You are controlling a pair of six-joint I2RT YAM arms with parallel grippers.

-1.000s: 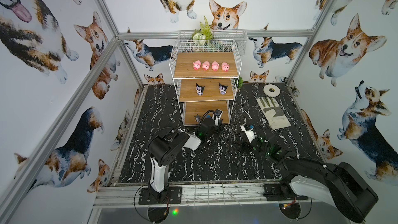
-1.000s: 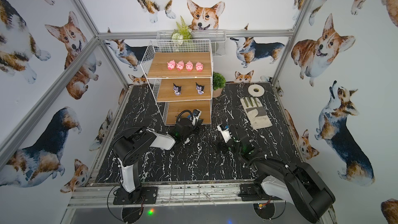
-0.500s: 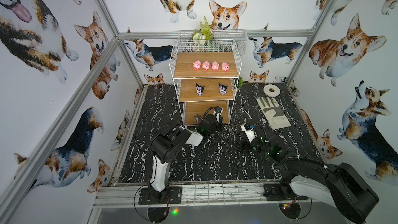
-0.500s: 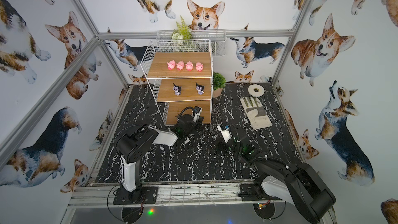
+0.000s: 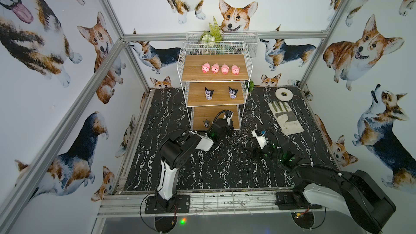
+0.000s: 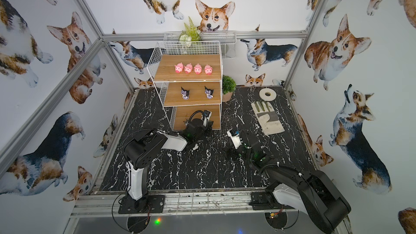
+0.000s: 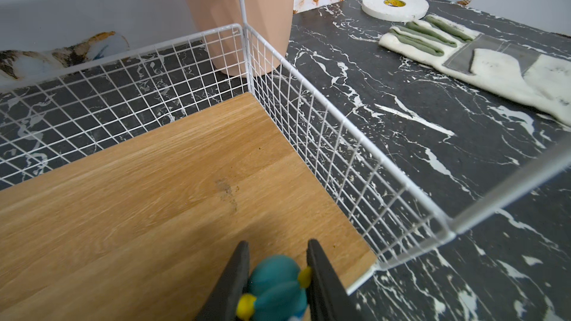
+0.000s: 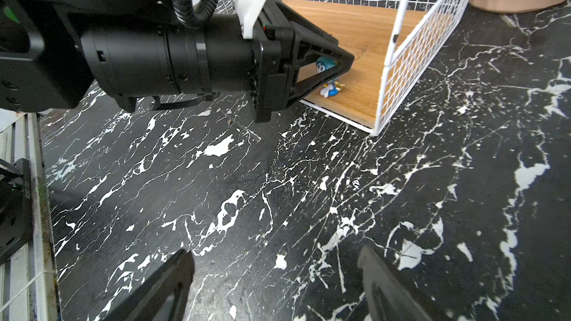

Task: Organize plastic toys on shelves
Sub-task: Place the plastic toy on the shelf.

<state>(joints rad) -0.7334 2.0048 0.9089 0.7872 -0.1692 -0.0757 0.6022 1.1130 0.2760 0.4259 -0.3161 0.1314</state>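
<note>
1. Blue figure (image 7: 275,285): upright, grasped in the left jaws, low over the bottom shelf (image 7: 154,196) near its front right corner; contact with the board not discernible.
2. Blue-grey figure (image 5: 206,123): bottom shelf, front left.
3. Four pink pigs (image 5: 220,68): one row, top shelf (image 5: 193,73).
4. Two black-and-purple figures (image 5: 209,92): middle shelf (image 5: 220,100), apart.
5. Right jaws: released, empty, over the bare counter (image 8: 278,180).

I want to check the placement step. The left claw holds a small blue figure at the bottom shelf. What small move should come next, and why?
Probably open the left claw and let go. In the right wrist view the blue figure is upright and its feet seem to rest on the bottom shelf board, just inside the front edge, so lowering further looks unnecessary.
</note>
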